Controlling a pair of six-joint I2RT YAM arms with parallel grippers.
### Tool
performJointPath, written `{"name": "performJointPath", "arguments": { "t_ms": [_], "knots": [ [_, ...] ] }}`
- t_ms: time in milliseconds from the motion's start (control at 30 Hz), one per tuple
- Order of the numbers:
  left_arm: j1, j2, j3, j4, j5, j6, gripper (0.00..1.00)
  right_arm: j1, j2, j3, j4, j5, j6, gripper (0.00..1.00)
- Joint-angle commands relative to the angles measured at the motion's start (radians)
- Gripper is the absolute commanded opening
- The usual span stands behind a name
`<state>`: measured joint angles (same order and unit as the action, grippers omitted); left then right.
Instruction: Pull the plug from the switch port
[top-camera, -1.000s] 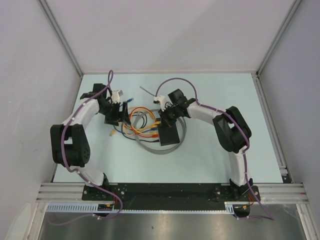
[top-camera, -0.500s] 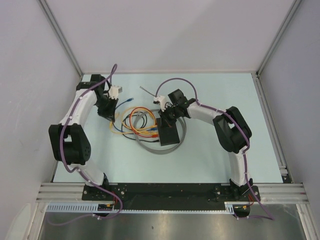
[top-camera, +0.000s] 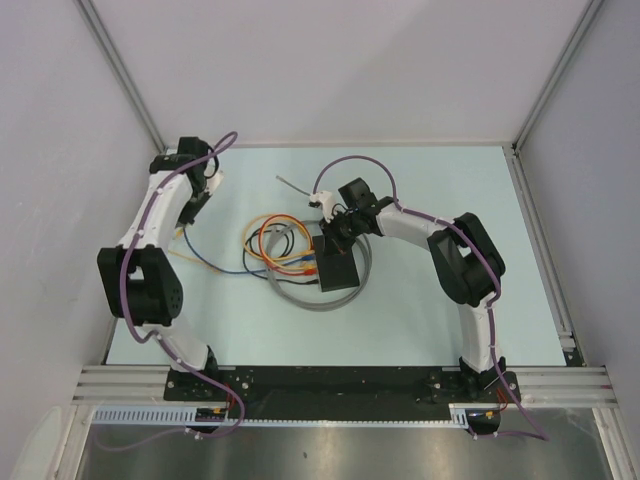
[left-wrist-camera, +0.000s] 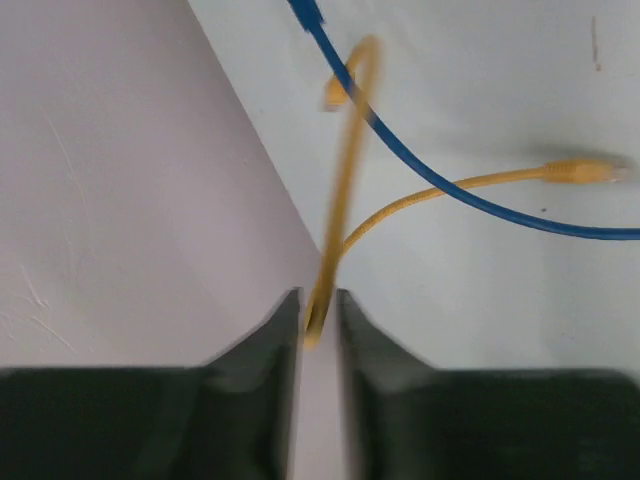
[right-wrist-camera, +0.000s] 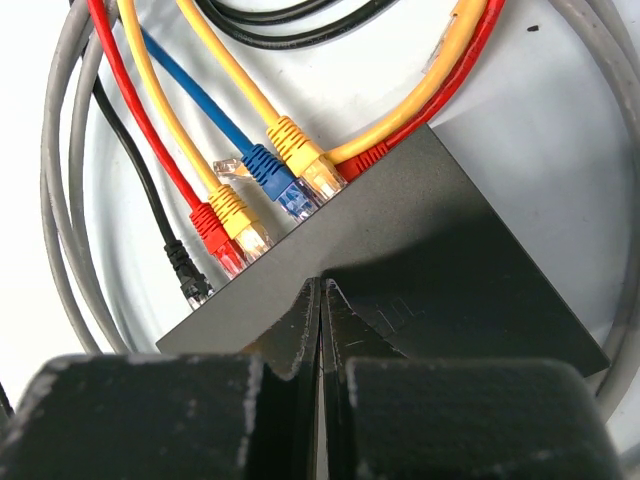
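Nearest, at the middle of the table (top-camera: 450, 200): switch (top-camera: 338, 270), flat and matte black, lying inside a coil of grey cable (right-wrist-camera: 55, 180). Judged light and smooth-topped, likely to slide or lift under any tug on a lead unless pinned down. Along one edge, a row of plugs (right-wrist-camera: 265, 170) seated in ports: black, red, yellow, blue, yellow, red. Judged small, hard and latch-held. Best taken by the moulded boot just behind the port, never by the soft lead alone.

Just beyond: right gripper (right-wrist-camera: 318, 300), jaws together with nothing between them, tips pressed on the switch's top close to the port edge. Read as a hold-down, not a grasp.

Farthest, at the far-left of the table beside the side wall (left-wrist-camera: 120, 200): left gripper (left-wrist-camera: 318, 318), opening and letting go of a yellow cable (left-wrist-camera: 345, 200) above the surface. Cable judged light, limp and a little springy, apt to slip through smooth jaws under a hard pull. Loose yellow plug (left-wrist-camera: 575, 172), seemingly at the end of that same cable, lying bare on the table and well apart from the switch. Judged already out of its port. Blue cable (left-wrist-camera: 480, 200) crossing the yellow one, not gripped. Stretch being let go blurred in the left wrist view, so exact pinch point not determinable.
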<state>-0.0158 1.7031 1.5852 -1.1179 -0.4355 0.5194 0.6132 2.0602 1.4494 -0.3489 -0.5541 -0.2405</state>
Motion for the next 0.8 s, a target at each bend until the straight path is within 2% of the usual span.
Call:
{"name": "performJointPath", "arguments": {
  "t_ms": [0,67,167,267,300,333,433,467,500,533,567,633,667,767],
  "knots": [
    [0.002,0.053,-0.016,0.056,-0.042,0.004,0.41,-0.001,0.038,-0.049,-0.091,0.115,-0.031,0.00],
    [-0.003,0.073,0.001,0.050,-0.042,-0.034,0.63,-0.003,0.035,-0.050,-0.091,0.121,-0.034,0.00],
    [0.000,0.072,0.068,0.053,0.024,-0.062,0.74,-0.006,0.031,-0.050,-0.094,0.126,-0.037,0.00],
    [-0.006,0.081,0.182,0.015,0.182,-0.084,0.77,-0.006,0.031,-0.052,-0.096,0.129,-0.040,0.00],
    [-0.010,0.095,0.246,-0.012,0.216,-0.091,0.77,-0.006,0.031,-0.050,-0.094,0.129,-0.040,0.00],
    [-0.016,0.101,0.283,-0.035,0.336,-0.096,0.77,-0.006,0.031,-0.052,-0.093,0.129,-0.040,0.00],
    [-0.021,0.127,0.392,-0.059,0.553,-0.151,0.77,-0.006,0.032,-0.050,-0.094,0.129,-0.037,0.00],
    [-0.021,0.130,0.403,-0.056,0.731,-0.180,0.76,-0.006,0.034,-0.052,-0.093,0.128,-0.036,0.00],
    [-0.021,0.132,0.398,-0.046,0.820,-0.196,0.74,-0.007,0.032,-0.052,-0.093,0.128,-0.031,0.00],
    [-0.024,0.135,0.383,-0.019,0.902,-0.212,0.72,-0.007,0.032,-0.052,-0.093,0.128,-0.026,0.00],
    [-0.029,0.132,0.362,0.006,1.054,-0.241,0.69,-0.009,0.031,-0.052,-0.094,0.126,-0.025,0.00],
    [-0.053,0.130,0.273,0.053,1.145,-0.271,0.63,-0.010,0.028,-0.053,-0.101,0.126,-0.026,0.00],
    [-0.061,0.135,0.245,0.091,1.229,-0.268,0.61,-0.010,0.025,-0.053,-0.101,0.126,-0.026,0.00],
    [-0.098,0.150,0.086,0.194,1.351,-0.268,0.58,-0.016,0.014,-0.058,-0.113,0.129,-0.031,0.00]
  ]
}}
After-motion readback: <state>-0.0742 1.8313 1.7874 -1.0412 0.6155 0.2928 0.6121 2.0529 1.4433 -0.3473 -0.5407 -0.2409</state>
